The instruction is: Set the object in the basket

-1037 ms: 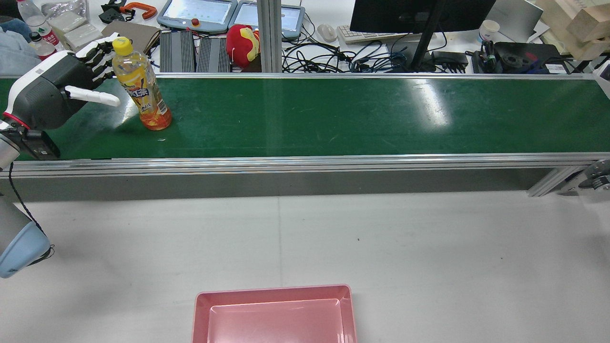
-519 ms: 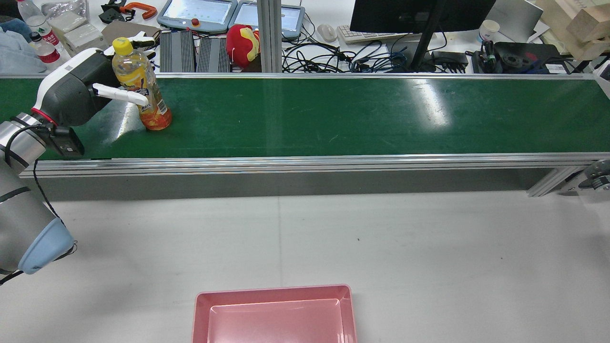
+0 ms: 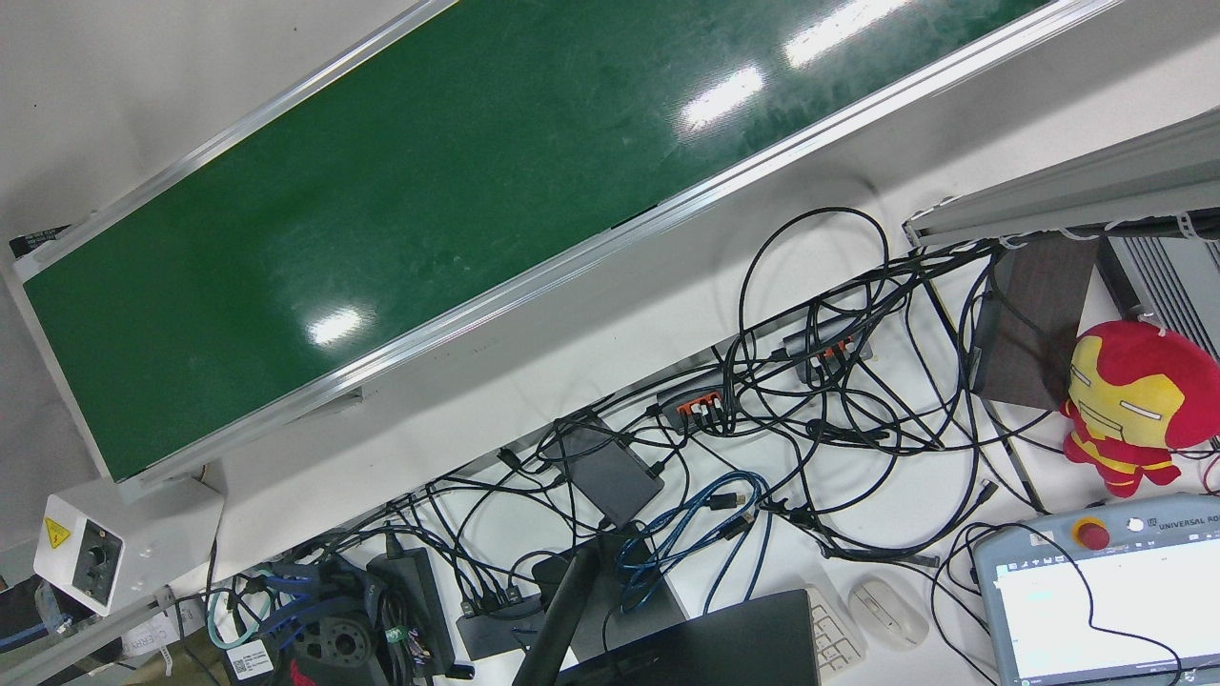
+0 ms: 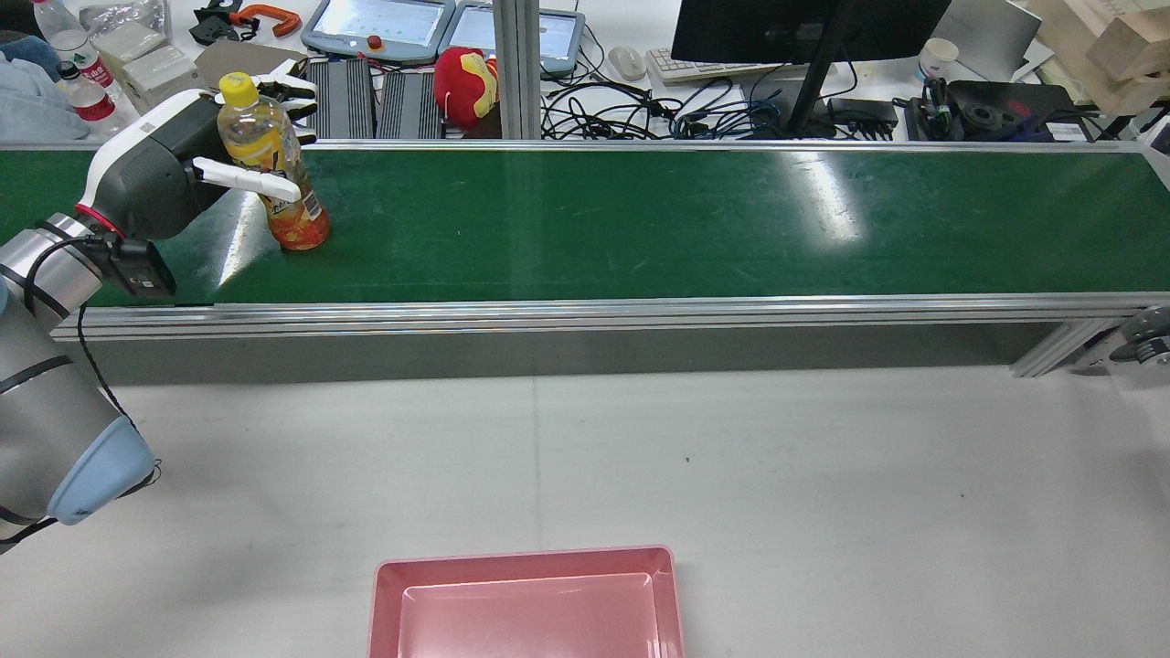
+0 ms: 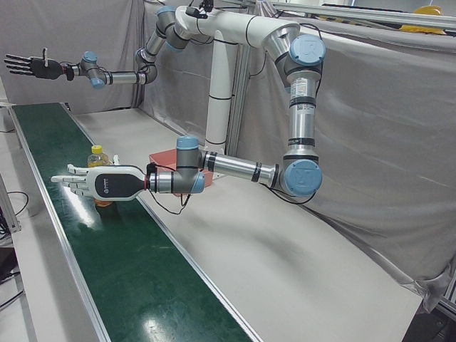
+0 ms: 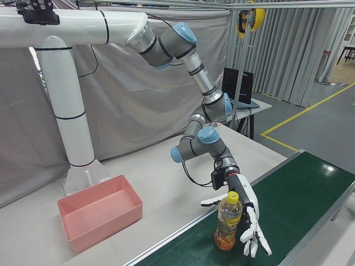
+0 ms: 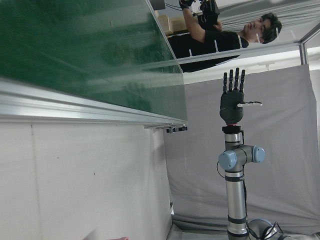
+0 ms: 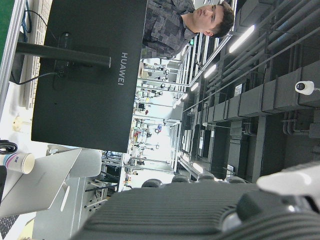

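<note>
The bottle [image 4: 271, 164] stands near-upright on the conveyor belt [image 4: 640, 224], cap uppermost, between the spread, unclosed fingers of the left hand [image 4: 187, 169].

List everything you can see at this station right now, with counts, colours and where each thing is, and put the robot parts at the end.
Bottle: one, clear with orange drink and yellow cap, upright on the belt's left end in the rear view.
Belt: one, green, across the table's far side.
Basket: one, pink, empty, on the white table at the rear view's near edge.
Plush toy: one, red and yellow, on the cluttered desk behind the belt.
Monitor: one, black, same desk.
Left robot hand: one, fingers spread around the bottle, not yet closed.
Right robot hand: one, open, raised in the air, away from the belt.
</note>
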### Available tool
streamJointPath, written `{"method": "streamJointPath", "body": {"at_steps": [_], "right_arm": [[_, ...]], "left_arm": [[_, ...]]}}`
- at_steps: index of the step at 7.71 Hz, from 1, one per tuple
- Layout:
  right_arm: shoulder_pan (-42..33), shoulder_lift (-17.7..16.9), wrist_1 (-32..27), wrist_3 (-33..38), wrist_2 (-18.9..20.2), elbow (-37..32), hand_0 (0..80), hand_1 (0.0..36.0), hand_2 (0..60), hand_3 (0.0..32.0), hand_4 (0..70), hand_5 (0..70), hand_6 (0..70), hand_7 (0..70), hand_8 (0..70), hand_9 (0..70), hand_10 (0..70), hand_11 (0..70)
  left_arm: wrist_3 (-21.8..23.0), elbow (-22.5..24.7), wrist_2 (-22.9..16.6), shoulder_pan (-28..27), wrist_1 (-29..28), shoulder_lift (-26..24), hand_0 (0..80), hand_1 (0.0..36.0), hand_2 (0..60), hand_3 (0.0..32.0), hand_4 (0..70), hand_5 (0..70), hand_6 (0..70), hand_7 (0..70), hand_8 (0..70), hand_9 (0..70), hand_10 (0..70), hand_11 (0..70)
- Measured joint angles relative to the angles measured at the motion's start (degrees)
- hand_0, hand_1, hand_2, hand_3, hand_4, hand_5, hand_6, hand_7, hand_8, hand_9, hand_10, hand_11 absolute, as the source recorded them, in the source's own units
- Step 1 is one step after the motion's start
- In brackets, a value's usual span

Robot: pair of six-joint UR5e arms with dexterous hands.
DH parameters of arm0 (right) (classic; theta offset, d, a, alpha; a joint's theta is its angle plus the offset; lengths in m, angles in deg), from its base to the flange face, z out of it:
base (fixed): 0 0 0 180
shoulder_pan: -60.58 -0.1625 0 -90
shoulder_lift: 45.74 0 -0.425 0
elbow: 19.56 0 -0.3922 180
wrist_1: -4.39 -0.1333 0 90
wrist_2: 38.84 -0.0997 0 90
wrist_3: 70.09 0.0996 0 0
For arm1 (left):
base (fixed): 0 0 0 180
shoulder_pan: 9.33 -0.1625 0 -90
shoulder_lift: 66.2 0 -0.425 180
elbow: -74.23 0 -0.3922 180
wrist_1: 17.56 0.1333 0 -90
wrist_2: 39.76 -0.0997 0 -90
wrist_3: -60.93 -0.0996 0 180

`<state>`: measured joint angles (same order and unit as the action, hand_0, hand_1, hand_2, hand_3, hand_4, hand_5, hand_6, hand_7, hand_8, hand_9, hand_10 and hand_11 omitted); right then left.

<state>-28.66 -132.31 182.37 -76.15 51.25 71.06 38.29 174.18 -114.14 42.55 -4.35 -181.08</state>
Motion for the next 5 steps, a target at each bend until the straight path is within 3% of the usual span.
{"method": "streamJointPath", "body": {"at_steps": [1, 2, 3, 4, 5], "right_arm": [[0.0, 0.0, 0.0, 0.0, 0.0, 0.0, 0.0, 0.0, 0.0, 0.0, 0.0, 0.0, 0.0, 0.0, 0.0, 0.0, 0.0, 0.0], [0.0, 0.0, 0.0, 0.0, 0.0, 0.0, 0.0, 0.0, 0.0, 0.0, 0.0, 0.0, 0.0, 0.0, 0.0, 0.0, 0.0, 0.0], [0.0, 0.0, 0.0, 0.0, 0.0, 0.0, 0.0, 0.0, 0.0, 0.0, 0.0, 0.0, 0.0, 0.0, 0.0, 0.0, 0.0, 0.0], [0.0, 0.0, 0.0, 0.0, 0.0, 0.0, 0.0, 0.0, 0.0, 0.0, 0.0, 0.0, 0.0, 0.0, 0.0, 0.0, 0.0, 0.0], [0.0, 0.0, 0.0, 0.0, 0.0, 0.0, 0.0, 0.0, 0.0, 0.0, 0.0, 0.0, 0.0, 0.0, 0.0, 0.0, 0.0, 0.0]], "left_arm": [[0.1, 0.3, 0.1, 0.0, 1.1, -0.5, 61.0, 21.7, 31.8, 0.0, 44.6, 70.0, 38.7, 40.1, 52.7, 66.9, 50.7, 70.0], [0.2, 1.1, 0.9, 0.0, 2.7, -0.9, 60.2, 24.8, 54.5, 0.0, 48.9, 70.0, 53.3, 55.8, 68.4, 70.0, 58.8, 70.0], [0.2, 2.6, 2.5, -0.1, 4.7, -1.1, 56.3, 24.7, 60.0, 0.0, 49.2, 70.0, 57.8, 59.8, 70.0, 70.0, 65.0, 70.0], [0.2, 4.1, 3.7, -0.5, 6.7, -1.4, 53.5, 23.2, 60.0, 0.0, 48.2, 70.0, 59.5, 60.9, 70.0, 70.0, 70.0, 70.0], [0.2, 5.1, 4.3, -1.0, 8.4, -2.0, 53.0, 22.5, 60.0, 0.0, 47.4, 70.0, 59.0, 60.2, 70.0, 70.0, 70.0, 70.0]]}}
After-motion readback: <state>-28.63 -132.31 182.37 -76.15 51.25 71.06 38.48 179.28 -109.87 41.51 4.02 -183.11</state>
